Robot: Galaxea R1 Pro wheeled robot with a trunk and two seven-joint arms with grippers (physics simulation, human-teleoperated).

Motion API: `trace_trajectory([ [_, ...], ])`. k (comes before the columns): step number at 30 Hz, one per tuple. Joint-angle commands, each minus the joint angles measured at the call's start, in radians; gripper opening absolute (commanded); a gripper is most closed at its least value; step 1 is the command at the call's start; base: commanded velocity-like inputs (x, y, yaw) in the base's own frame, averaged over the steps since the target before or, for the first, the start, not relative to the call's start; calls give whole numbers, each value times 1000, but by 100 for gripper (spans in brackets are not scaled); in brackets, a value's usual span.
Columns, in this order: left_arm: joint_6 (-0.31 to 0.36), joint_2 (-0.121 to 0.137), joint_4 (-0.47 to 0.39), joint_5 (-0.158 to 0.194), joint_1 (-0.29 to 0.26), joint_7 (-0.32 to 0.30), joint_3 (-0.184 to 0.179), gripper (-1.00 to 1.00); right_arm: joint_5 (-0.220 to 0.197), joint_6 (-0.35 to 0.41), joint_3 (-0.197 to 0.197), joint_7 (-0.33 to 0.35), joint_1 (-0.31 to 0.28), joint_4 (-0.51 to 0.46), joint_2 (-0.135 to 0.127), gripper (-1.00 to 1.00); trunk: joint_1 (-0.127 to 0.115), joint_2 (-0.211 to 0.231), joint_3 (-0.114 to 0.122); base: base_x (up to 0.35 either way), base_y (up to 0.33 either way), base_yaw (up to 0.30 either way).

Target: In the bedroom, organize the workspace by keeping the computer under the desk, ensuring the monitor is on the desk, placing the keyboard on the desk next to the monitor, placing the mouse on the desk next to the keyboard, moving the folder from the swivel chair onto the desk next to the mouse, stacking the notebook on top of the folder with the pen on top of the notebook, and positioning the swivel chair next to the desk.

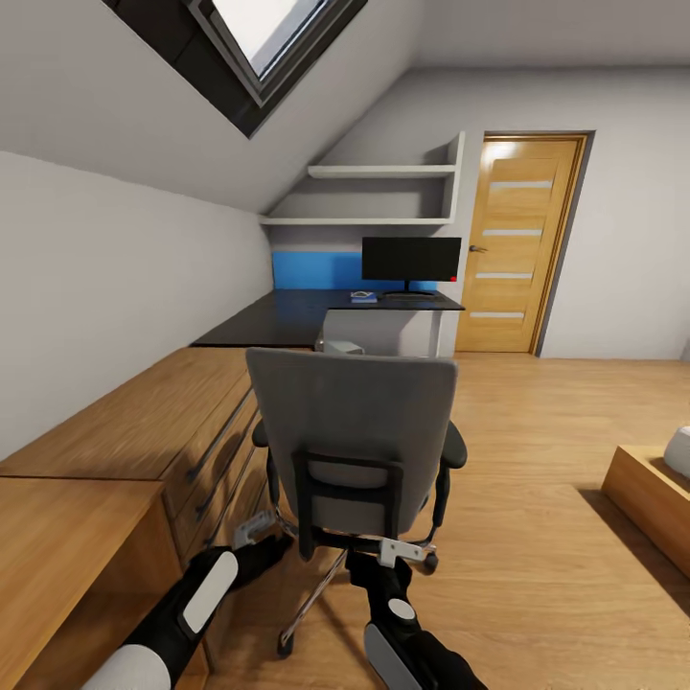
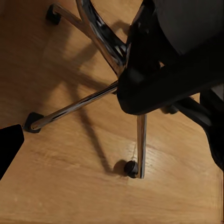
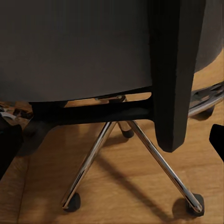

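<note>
While behind swivel chair [image 1: 352, 431]: distant desk [image 1: 287, 321].

I see grey swivel chair [image 1: 351, 422], chrome base, black casters; black desk [image 1: 287, 316] top, blue back panel; oak door [image 1: 517, 240], pale stripes.

The desk's [image 1: 287, 321] near end is visible past the swivel chair [image 1: 355, 431]. Small items beside the monitor [image 1: 411, 260] cannot be identified. Both arms are cut off at the lower edge.
</note>
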Motion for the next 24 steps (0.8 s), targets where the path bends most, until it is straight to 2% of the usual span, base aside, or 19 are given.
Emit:
trace_trajectory([
  [1,3,1,-8,11,0,9,-3,100,-10,-5,4,-5,-1,-1,-1,100,0,-1,-1,0,0,-4],
  [6,16,0,-46,16,1,8,-3,100,-8,-7,3,-4,-3,-1,-7,100,15,-29,-14,0,0,-1],
  [7,19,-4,-48,16,1,8,-3,100,-9,-6,3,-3,-5,-1,-17,100,19,-36,-17,0,0,0],
  [12,21,-11,-48,13,1,10,-3,100,-9,-6,3,-2,-11,-8,-35,100,19,-36,-17,0,0,-32],
  [18,6,-13,-40,7,0,12,-2,100,-6,-2,6,-1,-14,-15,-42,100,19,-36,-17,0,0,-198],
  [22,0,-13,-18,5,-30,32,-1,100,7,1,7,-1,-33,-15,-44,100,19,-36,-17,0,0,-75],
  [24,-5,-14,37,5,-63,27,-2,100,29,5,8,-1,-73,-7,-44,100,19,-36,-17,0,0,-25],
])
